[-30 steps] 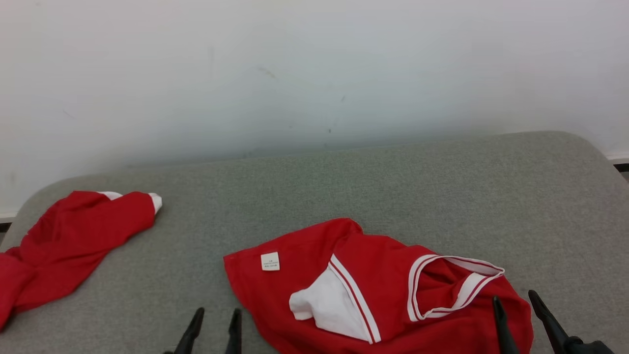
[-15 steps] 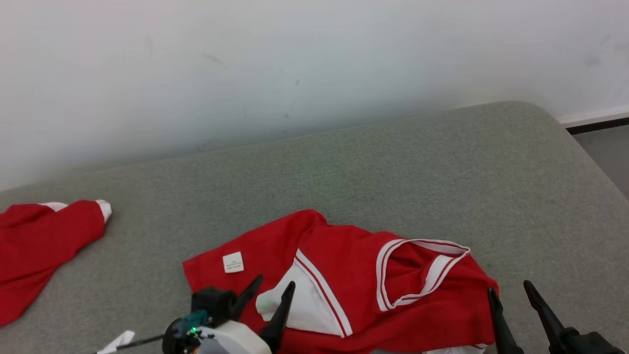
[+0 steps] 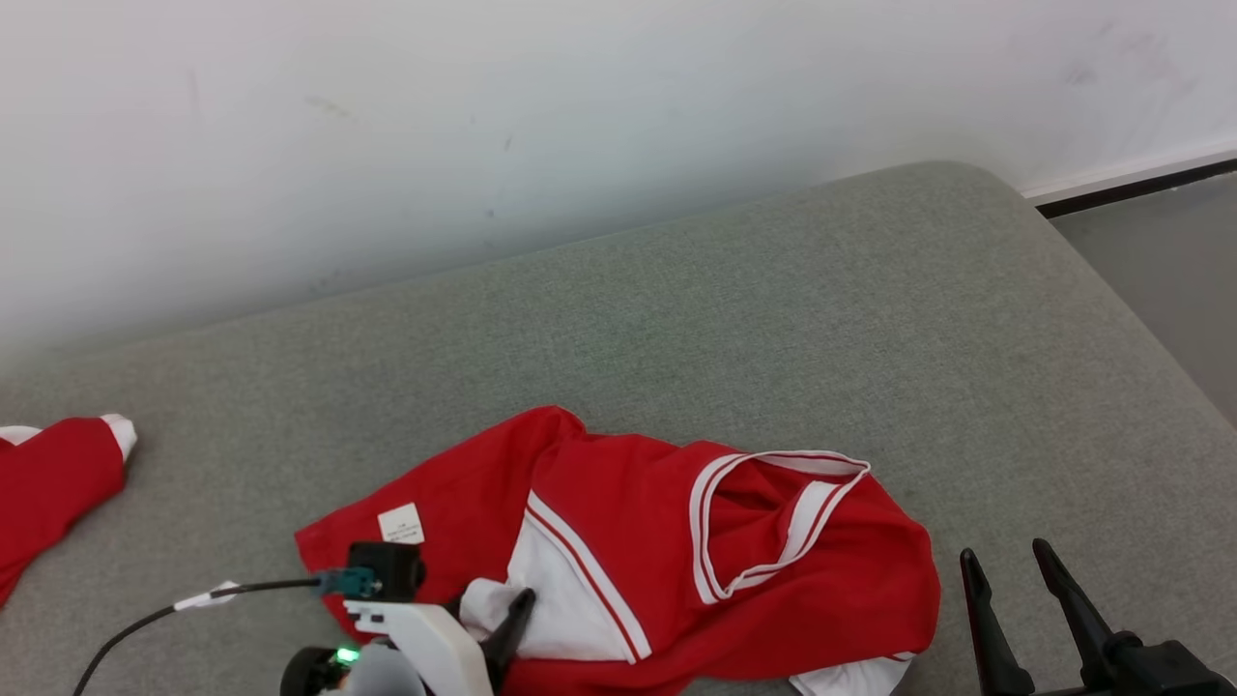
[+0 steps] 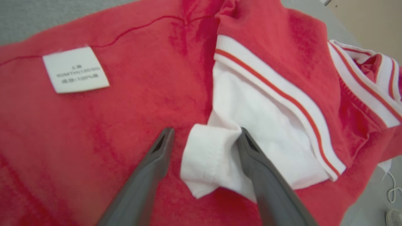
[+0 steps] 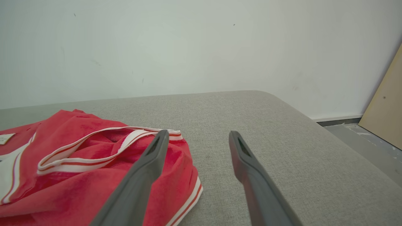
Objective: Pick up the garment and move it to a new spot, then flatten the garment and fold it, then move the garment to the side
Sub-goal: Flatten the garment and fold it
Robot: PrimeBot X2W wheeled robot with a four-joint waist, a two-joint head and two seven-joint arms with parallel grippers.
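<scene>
Crumpled red garment [image 3: 628, 483], white striped trim, on grey woven worktop [image 3: 773, 319].
Left pincer [image 4: 204, 135] wide open, straddling soft white cuff [image 4: 207, 160], gripping nothing; right pincer [image 3: 1005, 556] wide open, empty.

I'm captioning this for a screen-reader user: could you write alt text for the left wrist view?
The left hand's two dark fingers, spread open, straddle a folded white sleeve end of a crumpled red garment. A white care label lies on the red cloth at upper left, and white trim with a red stripe runs diagonally at right.
</scene>
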